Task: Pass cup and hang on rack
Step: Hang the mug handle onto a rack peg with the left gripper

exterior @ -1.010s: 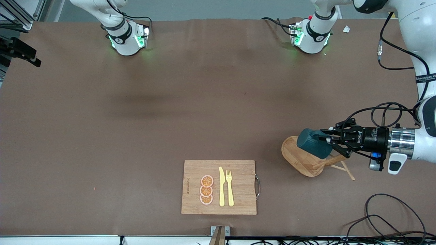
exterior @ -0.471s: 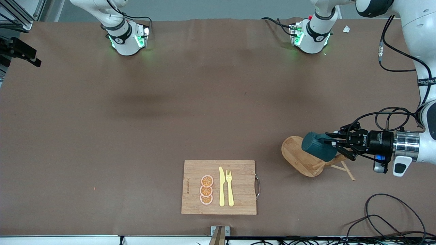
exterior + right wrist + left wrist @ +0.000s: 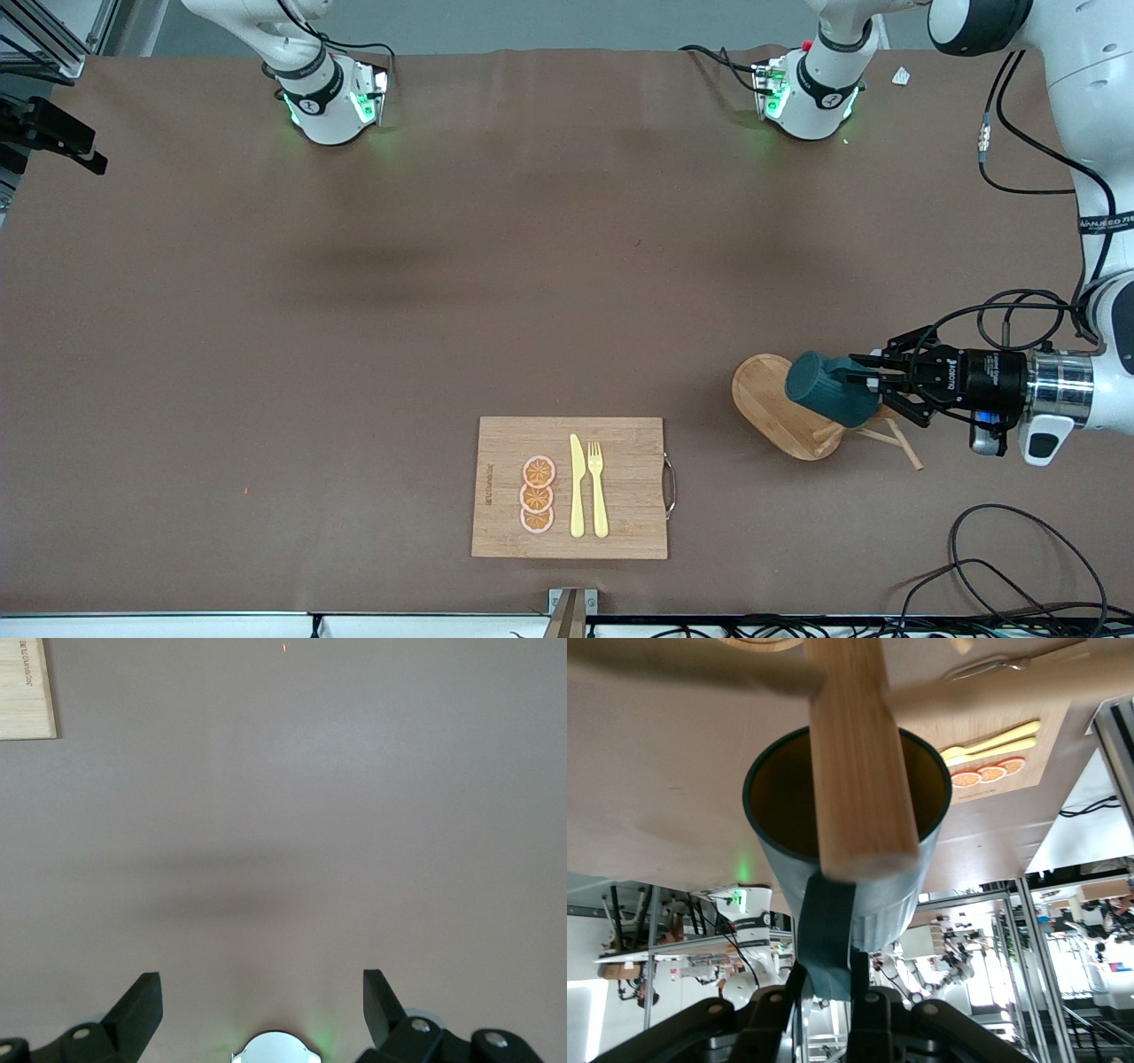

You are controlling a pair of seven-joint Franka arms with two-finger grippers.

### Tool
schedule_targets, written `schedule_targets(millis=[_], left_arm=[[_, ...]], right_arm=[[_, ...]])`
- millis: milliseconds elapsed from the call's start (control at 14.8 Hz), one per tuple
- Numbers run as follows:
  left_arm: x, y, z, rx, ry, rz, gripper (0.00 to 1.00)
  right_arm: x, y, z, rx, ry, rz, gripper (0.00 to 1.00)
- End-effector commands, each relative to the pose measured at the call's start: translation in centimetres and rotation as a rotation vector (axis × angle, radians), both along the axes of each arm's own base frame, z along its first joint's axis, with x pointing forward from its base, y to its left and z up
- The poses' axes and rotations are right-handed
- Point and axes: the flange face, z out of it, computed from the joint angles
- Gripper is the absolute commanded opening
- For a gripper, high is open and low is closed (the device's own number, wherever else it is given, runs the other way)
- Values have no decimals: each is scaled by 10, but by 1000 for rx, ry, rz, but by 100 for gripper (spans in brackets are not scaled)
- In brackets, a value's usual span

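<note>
The dark teal cup (image 3: 828, 399) hangs on its side over the wooden rack (image 3: 769, 400), which stands at the left arm's end of the table. My left gripper (image 3: 866, 383) is shut on the cup's handle (image 3: 826, 943). In the left wrist view the rack's thick post (image 3: 852, 753) crosses the cup's ochre mouth (image 3: 784, 802), and thin pegs branch off it. The cup hides part of the post in the front view. My right gripper (image 3: 261, 1001) is open and empty over bare table by its own base, and it is at the far left edge of the front view.
A wooden cutting board (image 3: 569, 487) with three orange slices (image 3: 537, 494), a yellow knife (image 3: 577, 486) and a fork (image 3: 598, 487) lies near the front edge. Loose cables (image 3: 1019, 567) lie at the front corner by the left arm.
My left gripper has carried the cup lower in the front view and slightly toward the left arm's end, closer along the rack's post. The right gripper has not moved.
</note>
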Motion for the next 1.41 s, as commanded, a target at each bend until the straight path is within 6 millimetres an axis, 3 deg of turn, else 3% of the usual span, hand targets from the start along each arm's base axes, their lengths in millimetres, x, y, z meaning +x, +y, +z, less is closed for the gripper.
schedule_targets(millis=[0,404,673,741,875,943,1145,1347], left_arm=[[1,6,-3,-35,2,8,1],[2,6,-15,-36,17,10,2],[2,7,-25,-36,31,10,14],[3,7,-28,-36,35,11,27],[3,7,-29,-29,48,24,83],[4,7,-27,-34,41,25,100],[4,9,-11,-35,21,27,100],[-4,12,47,-17,-59,17,100]], right_arm=[[-5,0,2,3,-2,10,100],[-5,0,2,3,-2,14,100],[-5,-1,2,3,-4,10,100],[-5,-1,2,3,-4,10,100],[-5,0,2,3,-4,14,100],[-5,0,2,3,-4,14,100],[-5,2,2,1,-2,18,100],[-6,2,2,-1,-3,19,100]])
